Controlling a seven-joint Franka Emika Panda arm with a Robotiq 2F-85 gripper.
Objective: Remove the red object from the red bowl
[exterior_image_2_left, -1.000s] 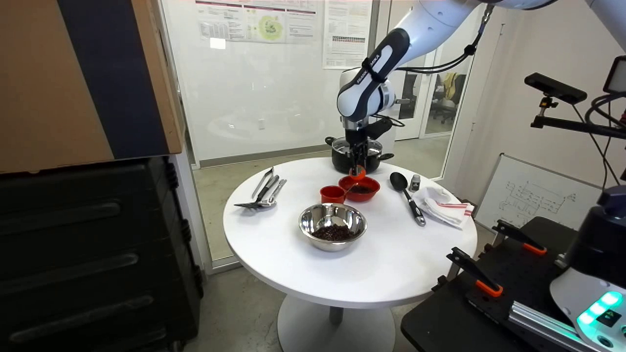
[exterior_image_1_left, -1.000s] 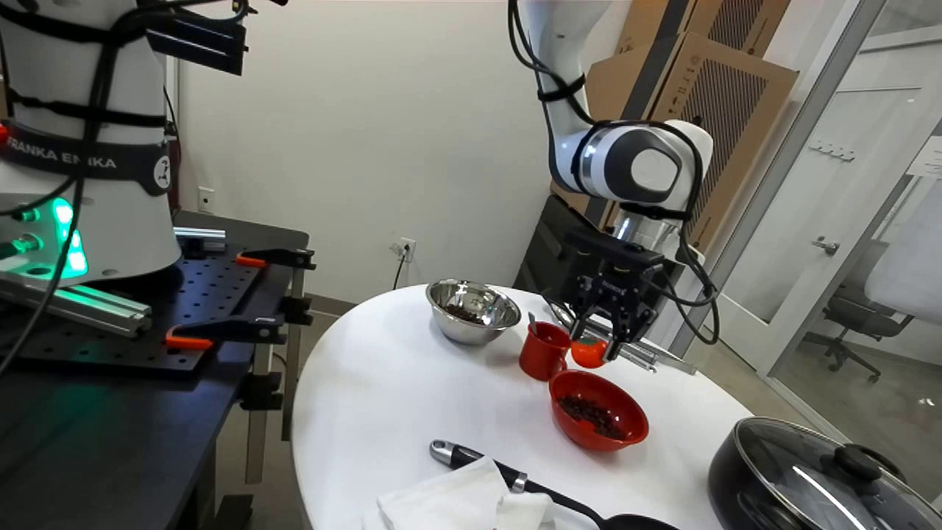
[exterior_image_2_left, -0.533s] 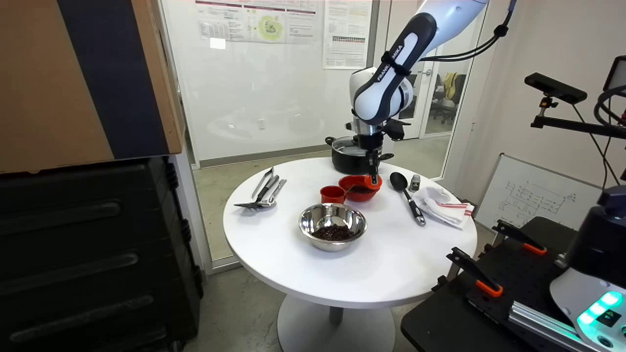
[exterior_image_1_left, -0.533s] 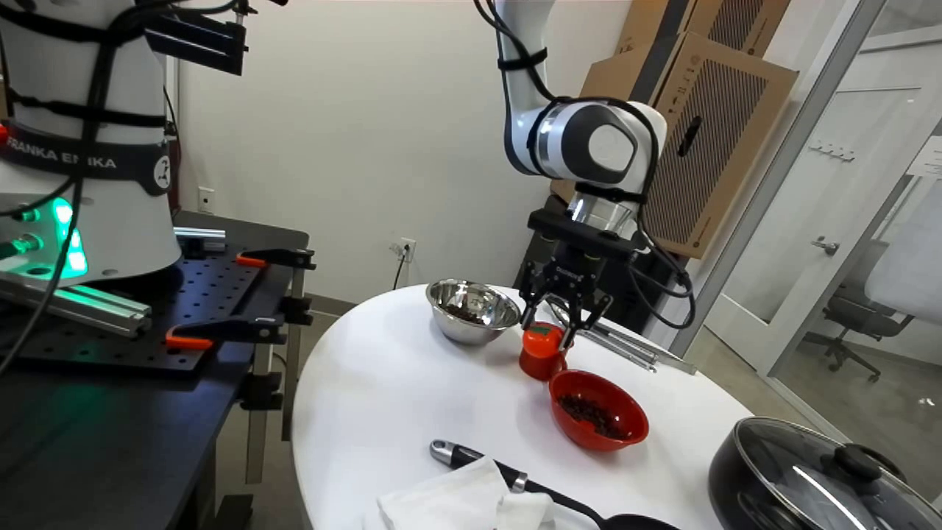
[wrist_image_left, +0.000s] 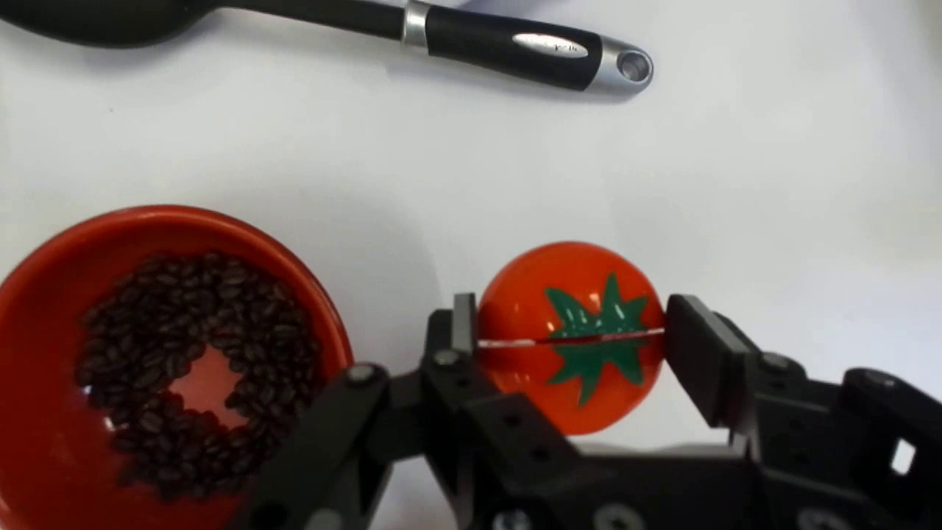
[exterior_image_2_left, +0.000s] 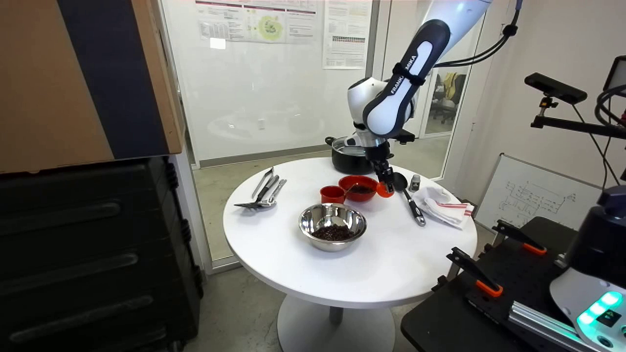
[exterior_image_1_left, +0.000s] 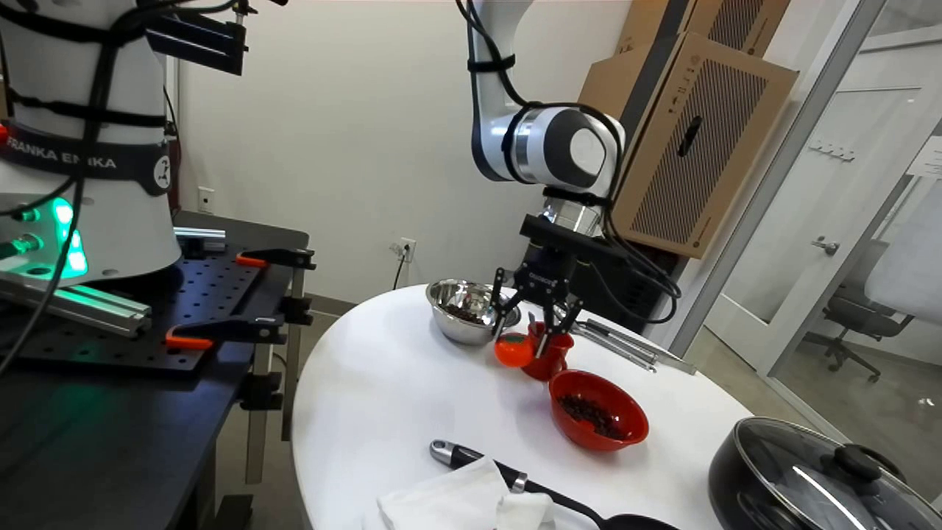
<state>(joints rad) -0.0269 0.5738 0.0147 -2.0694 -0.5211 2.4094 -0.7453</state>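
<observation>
The red object is a tomato-like red-orange lump with a green leaf mark and a seam across it (wrist_image_left: 567,280); it also shows in both exterior views (exterior_image_1_left: 513,351) (exterior_image_2_left: 385,190). My gripper (wrist_image_left: 570,327) is shut on it, a finger pad against each side; the gripper also shows in both exterior views (exterior_image_1_left: 521,341) (exterior_image_2_left: 390,187). The lump hangs clear of the table. The shallow red bowl (wrist_image_left: 40,316) lies left of the lump in the wrist view, apart from it, with dark beans inside; it also shows in both exterior views (exterior_image_1_left: 589,384) (exterior_image_2_left: 356,197).
A red cup (exterior_image_1_left: 550,362) (exterior_image_2_left: 333,195) stands beside the red bowl. A steel bowl (exterior_image_1_left: 458,332) (exterior_image_2_left: 328,247) holds beans. A black spoon (wrist_image_left: 508,46) (exterior_image_2_left: 413,209), white cloth (exterior_image_1_left: 456,500) (exterior_image_2_left: 444,204), lidded black pot (exterior_image_1_left: 743,471) (exterior_image_2_left: 346,163), metal utensils (exterior_image_2_left: 266,190) and small bottle (exterior_image_2_left: 415,183) are around.
My gripper has carried the red lump away from above the red bowl, toward the robot's base side. The bowls and the cup have not moved.
</observation>
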